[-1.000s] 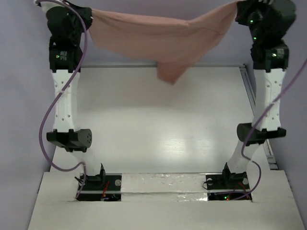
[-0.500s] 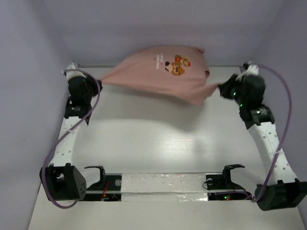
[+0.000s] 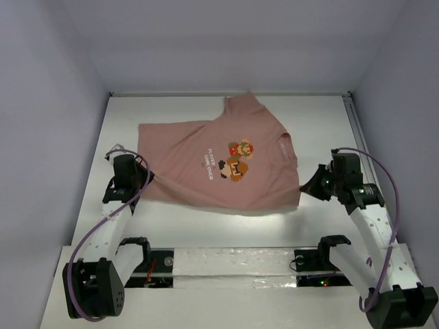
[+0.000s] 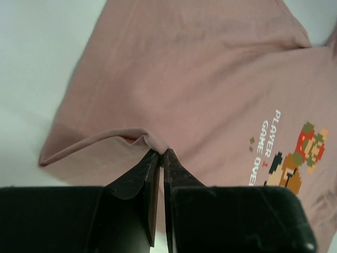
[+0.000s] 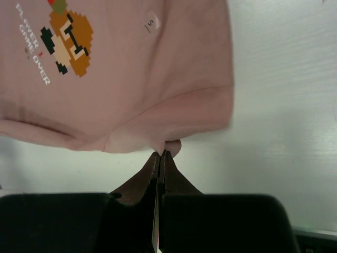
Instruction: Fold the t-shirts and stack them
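The left jaws are closed on a fold at the near-left edge of the pink t-shirt (image 3: 180, 154), which is spread graphic-up across the middle of the table (image 3: 226, 229). The right jaws pinch its near-right corner. Only the wrist views show these pinches clearly, and the right one also shows a small size label (image 5: 151, 21).

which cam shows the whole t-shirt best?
Top external: the whole t-shirt lies spread out, print up. Left wrist shows only the stretch beyond the left hand, print near the edge; right wrist only the corner pinched by the right hand, plus print.
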You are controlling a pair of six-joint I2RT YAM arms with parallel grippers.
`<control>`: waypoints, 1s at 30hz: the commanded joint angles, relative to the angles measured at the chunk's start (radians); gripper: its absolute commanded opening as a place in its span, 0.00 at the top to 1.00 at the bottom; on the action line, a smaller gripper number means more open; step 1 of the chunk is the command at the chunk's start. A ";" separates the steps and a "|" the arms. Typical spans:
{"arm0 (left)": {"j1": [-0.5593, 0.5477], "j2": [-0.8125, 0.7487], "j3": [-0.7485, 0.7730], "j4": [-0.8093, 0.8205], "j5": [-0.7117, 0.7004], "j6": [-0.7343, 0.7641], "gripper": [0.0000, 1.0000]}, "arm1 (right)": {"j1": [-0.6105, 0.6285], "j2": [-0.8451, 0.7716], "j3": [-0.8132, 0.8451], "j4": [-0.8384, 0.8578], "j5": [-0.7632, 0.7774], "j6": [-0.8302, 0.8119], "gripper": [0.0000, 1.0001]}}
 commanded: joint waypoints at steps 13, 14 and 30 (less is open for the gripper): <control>0.010 -0.051 -0.008 -0.242 -0.179 -0.198 0.98 | 0.006 0.362 0.240 0.173 -0.035 -0.069 1.00; 0.019 -0.048 -0.007 -0.247 -0.190 -0.202 0.99 | 0.015 0.395 0.264 0.191 -0.029 -0.077 1.00; 0.100 0.185 0.065 -0.054 -0.225 -0.207 0.99 | 0.054 0.950 0.664 0.250 0.068 -0.143 1.00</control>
